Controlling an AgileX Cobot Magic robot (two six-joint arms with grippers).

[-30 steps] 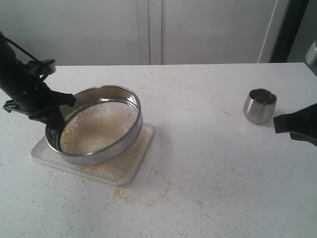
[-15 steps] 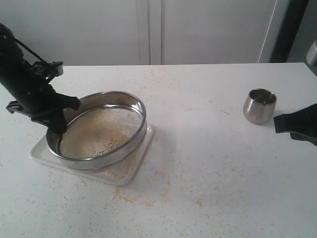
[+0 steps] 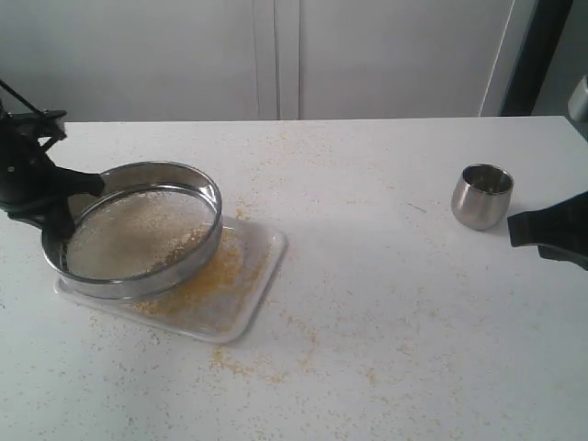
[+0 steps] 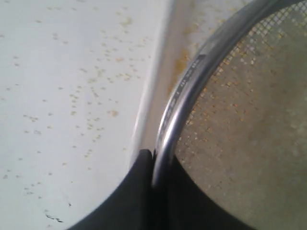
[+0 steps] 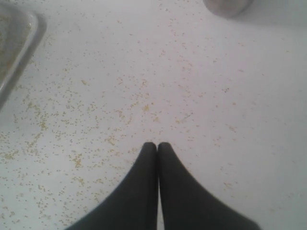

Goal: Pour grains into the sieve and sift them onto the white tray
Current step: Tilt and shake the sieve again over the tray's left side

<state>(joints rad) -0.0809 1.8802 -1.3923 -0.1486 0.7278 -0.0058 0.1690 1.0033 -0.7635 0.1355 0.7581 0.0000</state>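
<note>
The sieve is held mouth-up and mesh-down over the end of the white tray farthest from the steel cup, overhanging that end. Being round, it has no long axis. Pouring looks done. Pale, coarse grains lie on the mesh and fine golden ones cover the tray beside it, so some shaking probably remains. The left gripper is clamped on the sieve's rim. The right gripper, fingers pressed together on nothing, hangs beyond the cup.

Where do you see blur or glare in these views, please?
Exterior view: soft overall, faint sheen on the sieve rim. Left wrist view: bright streak along that rim, left gripper dark and blurred. Right wrist view: right gripper soft-edged, scattered grains sharper.
</note>
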